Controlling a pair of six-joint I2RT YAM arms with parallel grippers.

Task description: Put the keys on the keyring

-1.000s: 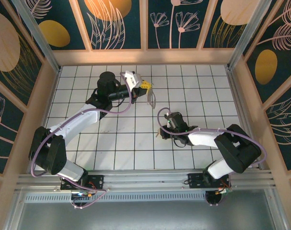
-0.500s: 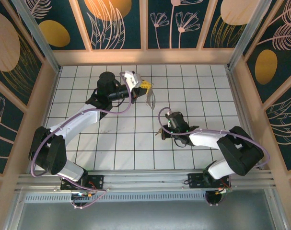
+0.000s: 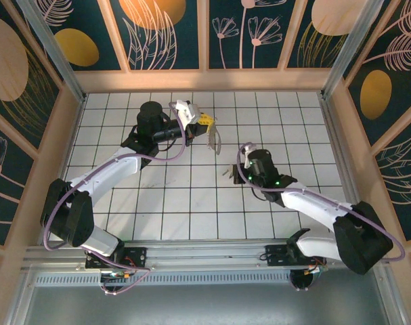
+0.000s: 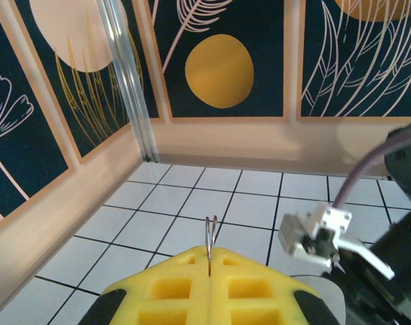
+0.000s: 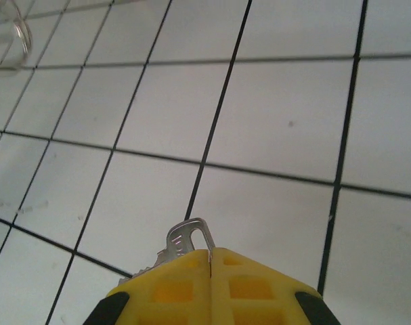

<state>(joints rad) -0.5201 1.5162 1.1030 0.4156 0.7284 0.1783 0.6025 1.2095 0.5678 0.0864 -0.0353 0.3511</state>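
Looks like the line-up step is happening: the left gripper (image 4: 210,256) is keeping its jaws clenched on the keyring (image 3: 212,139), upper middle of the top view. The right gripper (image 5: 210,261) is pinching a key (image 5: 186,237) just lower right of it. Next move is probably calling for threading the tip into the metal ring (image 4: 210,233). The bench (image 3: 158,203) is offering open tiles all round, with the walls (image 3: 205,80) well apart.
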